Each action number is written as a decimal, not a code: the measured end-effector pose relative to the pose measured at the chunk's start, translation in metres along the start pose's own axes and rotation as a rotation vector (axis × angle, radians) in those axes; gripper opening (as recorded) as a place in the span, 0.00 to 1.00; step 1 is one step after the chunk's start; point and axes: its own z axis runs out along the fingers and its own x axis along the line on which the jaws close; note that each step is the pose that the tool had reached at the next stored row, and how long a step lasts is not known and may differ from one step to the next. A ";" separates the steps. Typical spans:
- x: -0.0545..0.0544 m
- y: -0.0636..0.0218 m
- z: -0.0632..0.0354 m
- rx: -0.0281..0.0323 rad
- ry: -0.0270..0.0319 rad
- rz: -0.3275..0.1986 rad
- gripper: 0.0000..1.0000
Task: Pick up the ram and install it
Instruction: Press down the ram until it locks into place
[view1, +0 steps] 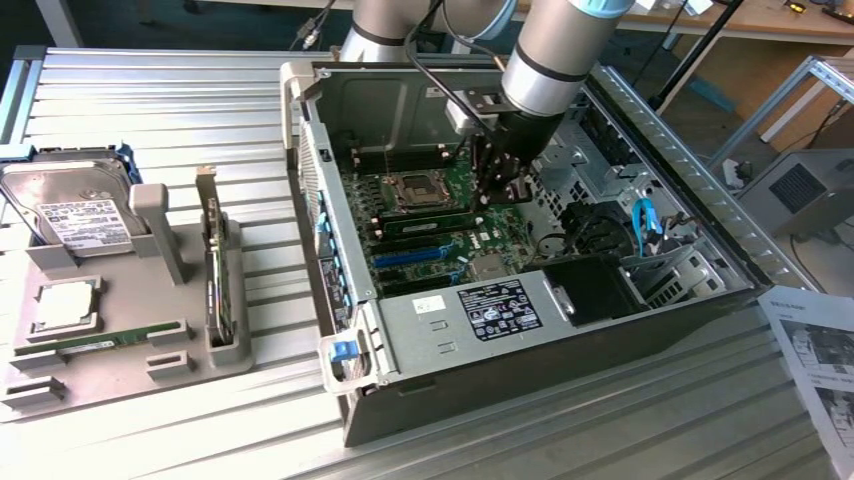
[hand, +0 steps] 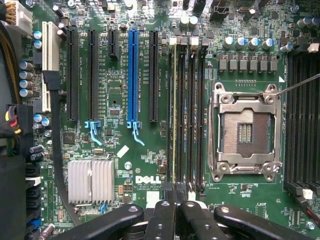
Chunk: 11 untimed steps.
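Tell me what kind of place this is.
Probably a robotics lab or workshop set up for computer assembly: a robot arm reaches into an open computer case on a ribbed metal table, beside a gray fixture holding a hard drive.

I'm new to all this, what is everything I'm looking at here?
computer case: one, grey, lying open
motherboard: one, green, inside the case
processor socket: one, silver, empty, on the motherboard
tray: one, grey, exterior view's left
hard drive: one, silver, in the tray
processor chip: one, silver, in the tray
ram: two, green, one lying in the tray, one in a motherboard slot
expansion card: one, green, upright in the tray
paper: one, white, exterior view's right
robot arm: one, silver, reaching into the case
claw: one, black, shut, over the motherboard
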 end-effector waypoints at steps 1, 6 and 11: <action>0.000 0.0002 0.0007 0.0000 -0.0003 0.000 0.11; 0.000 0.0003 0.0018 -0.0001 -0.0004 0.000 0.11; 0.000 0.0003 0.0031 0.0000 -0.0008 0.000 0.11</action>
